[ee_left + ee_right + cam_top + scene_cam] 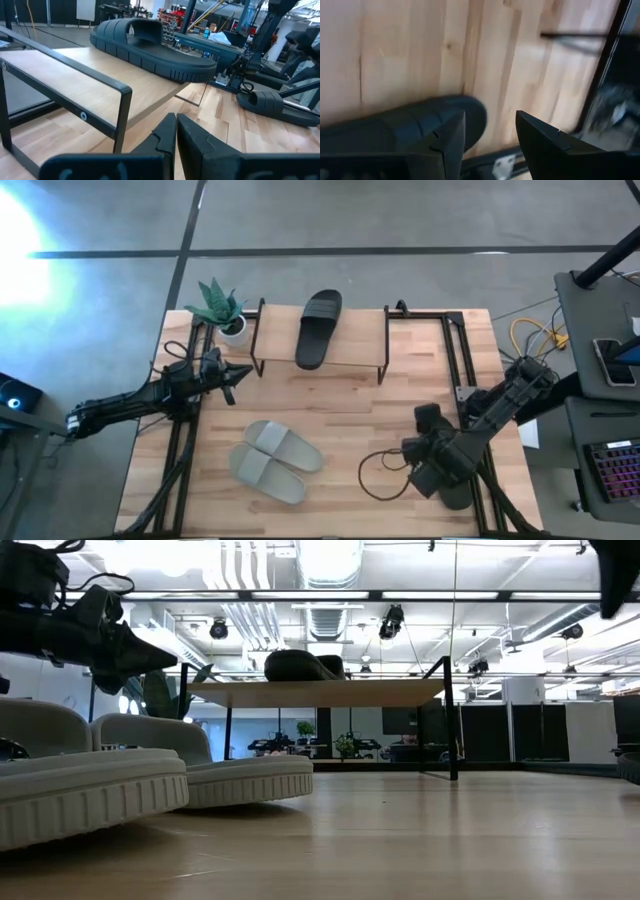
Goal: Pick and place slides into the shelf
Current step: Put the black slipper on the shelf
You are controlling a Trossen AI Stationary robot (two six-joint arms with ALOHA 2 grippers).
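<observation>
Pale wooden planks form the table (340,435) that I work at, with a grey concrete floor around it. Along the far edge stands the shelf (355,350), a low rack with a light wooden top board and thin black legs. One black slide (318,328) lies across the middle of that board, its toe end hanging a little past the front edge. A small potted plant (222,308) sits at the far left corner of the table, just beside the shelf. The grey pair of slides (272,460) lies side by side near the front edge, left of the middle, both flat on the wood. My left gripper (232,374) hovers above the table near its left edge, just in front of the shelf's left end, with its two dark fingers pressed together and holding nothing. My right gripper (485,132) is well above the front right corner of the table, its fingers spread apart, tilted down over the second black slide (400,127), which lies on the wood at that corner. A looped black cable (385,475) hangs from that gripper.
</observation>
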